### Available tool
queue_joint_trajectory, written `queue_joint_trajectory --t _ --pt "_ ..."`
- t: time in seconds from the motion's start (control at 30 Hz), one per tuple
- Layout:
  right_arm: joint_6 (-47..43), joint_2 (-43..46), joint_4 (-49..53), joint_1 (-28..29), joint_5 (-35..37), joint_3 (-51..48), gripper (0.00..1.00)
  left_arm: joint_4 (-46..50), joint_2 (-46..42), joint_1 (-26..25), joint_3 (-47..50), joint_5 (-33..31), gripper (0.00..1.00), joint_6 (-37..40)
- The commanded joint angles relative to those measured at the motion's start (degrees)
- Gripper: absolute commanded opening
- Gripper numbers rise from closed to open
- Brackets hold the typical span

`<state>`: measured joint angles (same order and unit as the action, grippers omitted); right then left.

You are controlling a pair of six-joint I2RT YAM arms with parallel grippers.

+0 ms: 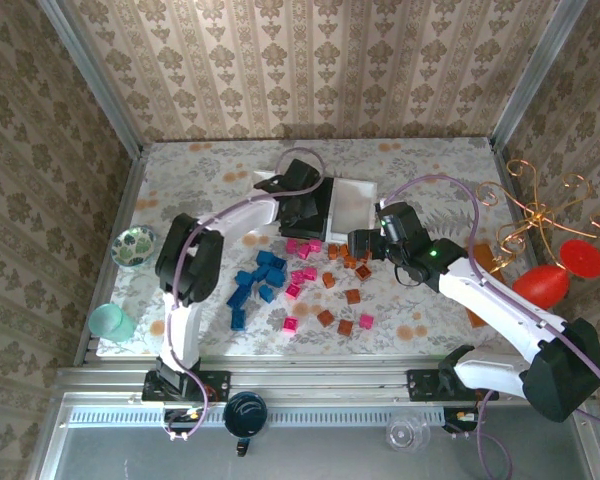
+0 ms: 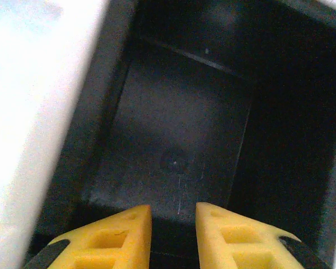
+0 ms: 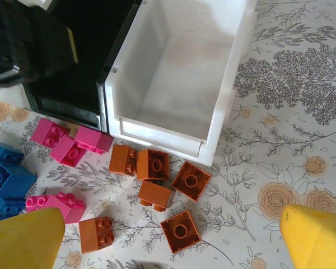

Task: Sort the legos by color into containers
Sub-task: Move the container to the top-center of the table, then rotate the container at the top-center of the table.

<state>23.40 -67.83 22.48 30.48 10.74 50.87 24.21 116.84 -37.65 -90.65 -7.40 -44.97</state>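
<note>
Left gripper (image 2: 173, 234): over the black tray (image 2: 173, 123), jaws slightly parted, empty.
Right gripper (image 3: 169, 240): jaws wide apart, empty, above orange-brown bricks (image 3: 153, 163) beside white tray (image 3: 173, 133).

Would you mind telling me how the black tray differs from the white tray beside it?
The black tray is dark and has the left gripper hanging over it; the white tray is pale, with no gripper over it. Pink bricks lie before the black tray, orange-brown bricks before the white tray. Both are rectangular, stand side by side and look empty.
</note>
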Motion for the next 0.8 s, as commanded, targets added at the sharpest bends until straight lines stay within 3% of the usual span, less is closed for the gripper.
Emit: queue_joint_trajectory --t 0.0,0.27,0.5,0.67,0.77 --pt "1.34 -0.06 -0.33 -0.17 -0.43 0.27 1.0 -6.2 -3.29 0.81 5.86 0.37 0.29 -0.09" --pt "3.76 -4.56 0.26 -1.15 0.35 3.62 1.0 -13.63 -13.11 0.8 10.56 1.84 0.42 3.71" --pt "11.21 -16.81 0.09 -8.73 -3.27 10.15 0.87 -18.21 -26.6 -0.67 20.05 0.73 0.64 10.52" --pt "10.9 -25.9 2.65 -10.44 -2.51 17.51 0.79 -19.14 -36.99 -3.79 30.56 -0.67 0.98 13.07" --pt "10.23 -31.66 3.33 -10.85 -2.2 20.73 0.75 -20.08 -43.54 -5.01 36.85 -0.73 1.0 13.93"
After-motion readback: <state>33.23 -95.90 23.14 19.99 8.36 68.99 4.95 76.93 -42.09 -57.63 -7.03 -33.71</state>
